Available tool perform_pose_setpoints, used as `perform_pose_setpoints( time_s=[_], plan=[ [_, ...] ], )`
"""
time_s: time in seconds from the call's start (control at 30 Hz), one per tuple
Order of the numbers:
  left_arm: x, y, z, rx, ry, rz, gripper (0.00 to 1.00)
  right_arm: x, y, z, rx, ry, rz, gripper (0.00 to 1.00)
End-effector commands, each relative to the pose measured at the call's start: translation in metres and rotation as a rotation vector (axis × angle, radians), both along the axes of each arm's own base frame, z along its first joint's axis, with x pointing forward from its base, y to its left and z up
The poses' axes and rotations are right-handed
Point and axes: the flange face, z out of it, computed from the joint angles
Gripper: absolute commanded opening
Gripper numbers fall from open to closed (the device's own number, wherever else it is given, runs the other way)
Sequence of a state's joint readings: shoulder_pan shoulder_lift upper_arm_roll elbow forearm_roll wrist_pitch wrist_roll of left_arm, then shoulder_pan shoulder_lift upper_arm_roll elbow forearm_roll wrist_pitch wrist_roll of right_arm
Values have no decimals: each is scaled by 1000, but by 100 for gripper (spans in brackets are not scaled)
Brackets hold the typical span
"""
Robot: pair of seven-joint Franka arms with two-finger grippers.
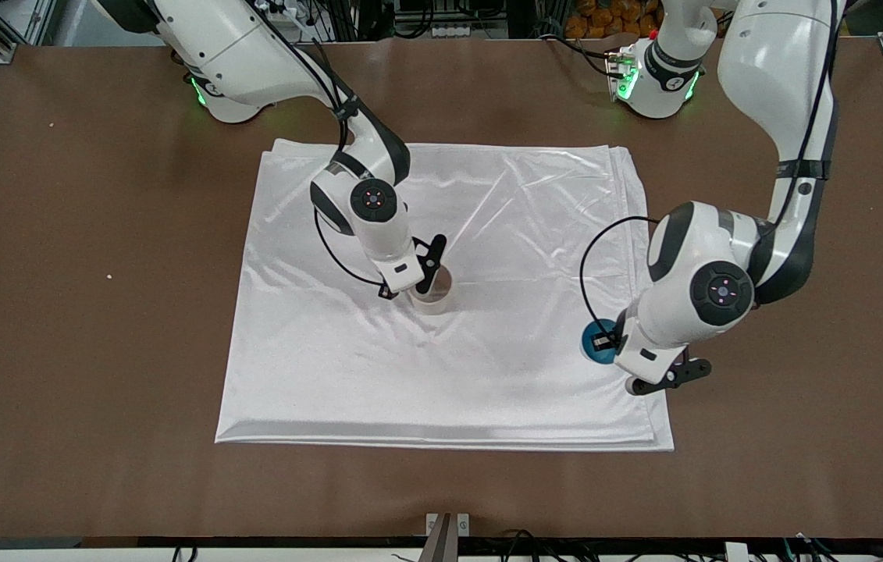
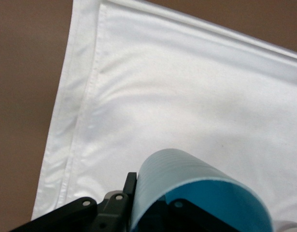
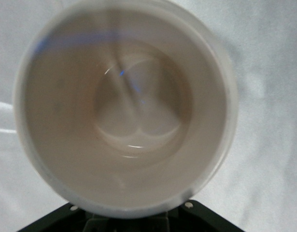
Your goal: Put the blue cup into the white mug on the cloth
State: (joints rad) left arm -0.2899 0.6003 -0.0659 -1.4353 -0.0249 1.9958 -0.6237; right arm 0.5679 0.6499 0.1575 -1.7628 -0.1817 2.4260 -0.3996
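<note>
The cloth [image 1: 488, 375] lies spread on the brown table. The white mug [image 1: 433, 297] stands upright near the cloth's middle. My right gripper [image 1: 427, 282] is down at the mug's rim and shut on it. In the right wrist view the mug's beige inside [image 3: 124, 111] fills much of the picture, and the fingers of the right gripper [image 3: 126, 220] show at the bottom edge. My left gripper [image 1: 605, 343] is shut on the blue cup [image 1: 594, 343] at the cloth's edge toward the left arm's end. In the left wrist view the left gripper [image 2: 150, 195] pinches the cup's wall [image 2: 182, 169], one finger outside and one inside.
Bare brown table [image 1: 97, 351] surrounds the cloth. The cloth also shows in the left wrist view [image 2: 187, 96] and in the right wrist view [image 3: 269, 145]. The arms' bases stand along the table's edge farthest from the front camera.
</note>
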Motion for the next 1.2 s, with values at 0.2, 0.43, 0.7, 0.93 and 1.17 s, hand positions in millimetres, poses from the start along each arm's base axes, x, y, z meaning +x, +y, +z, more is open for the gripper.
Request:
perform_pose_setpoints(
  time_s=[0.2, 0.43, 0.7, 0.93, 1.17],
  plan=[
    [-26, -53, 9, -3, 15, 45, 0, 12, -1, 3, -4, -45, -26, 52],
    [-40, -93, 21, -35, 8, 51, 0, 33, -22, 40, 15, -83, -64, 100],
    [-67, -151, 26, -50, -5, 45, 0, 44, -65, 135, -26, -108, -132, 100],
    [-89, -190, 19, -61, -19, 30, 0, 37, -129, 216, -37, -157, -200, 100],
    [-111, -233, 9, -101, -68, 21, 0, 22, -190, 285, -84, -146, -293, 100]
  ],
)
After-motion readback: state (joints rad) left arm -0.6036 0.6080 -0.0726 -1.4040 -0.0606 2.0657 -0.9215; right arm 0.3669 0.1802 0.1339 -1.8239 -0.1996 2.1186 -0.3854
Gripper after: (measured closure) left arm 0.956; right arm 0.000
